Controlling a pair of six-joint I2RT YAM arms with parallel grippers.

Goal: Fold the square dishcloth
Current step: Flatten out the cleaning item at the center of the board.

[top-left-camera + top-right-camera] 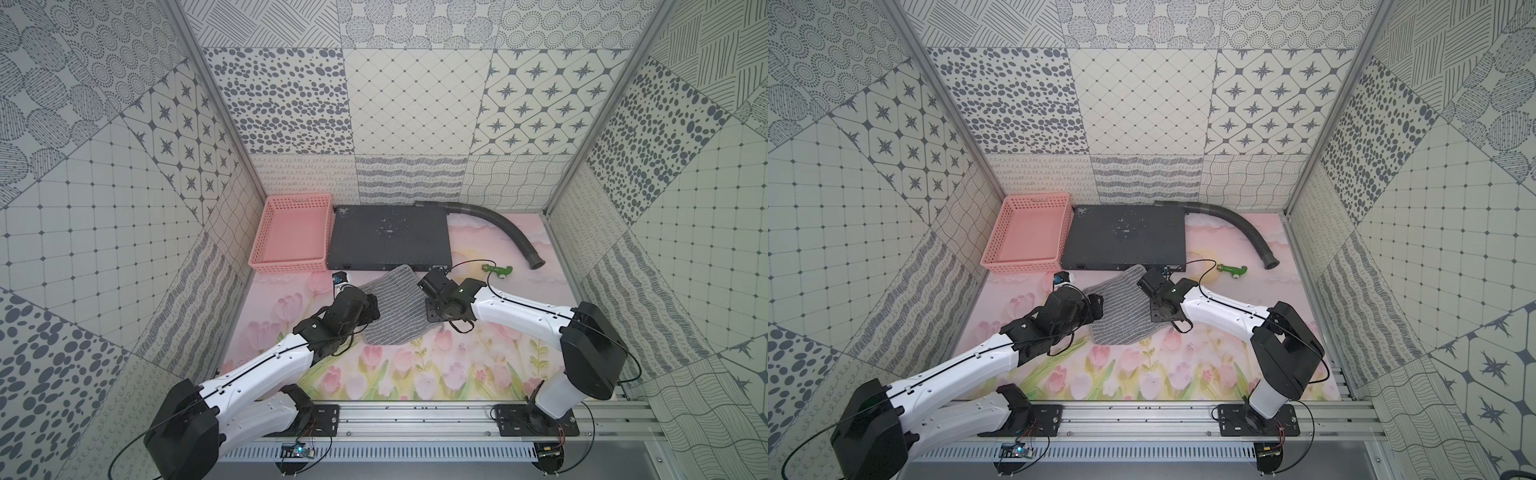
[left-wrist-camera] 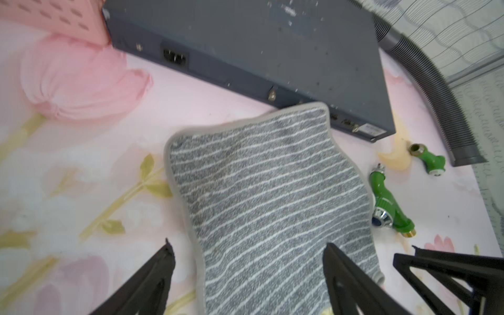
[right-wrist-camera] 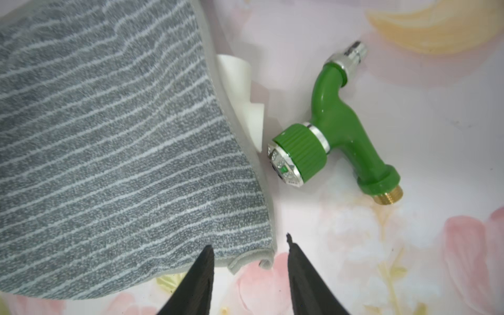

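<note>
The square dishcloth [image 1: 395, 309] is seen lying askew near the middle of the flowered bench [image 1: 478, 374]. Its far corner is brought right up to the near side of the flat dark grey metal box [image 1: 388, 239].

The left gripper [image 2: 248, 242] is spread wide over the cloth's left edge. One finger is seen above bare bench top and the other above the stripes, and nothing is clasped.

The right gripper [image 3: 248, 242] is parted narrowly at a corner on the cloth's right side, where the hem appears doubled. One fingertip is seen over the cloth and the other over the bench, with no grip made.

A white pipe fitting is shown protruding from under the cloth's right edge, with a green tap [image 3: 335, 131] just beside it. A second green tap [image 1: 496, 270] is placed nearer the bench's right edge.

A pink basket [image 1: 291, 232] is set in the far left corner, just beside the box. A grey corrugated hose [image 1: 505, 226] is curved through the far right corner.
</note>
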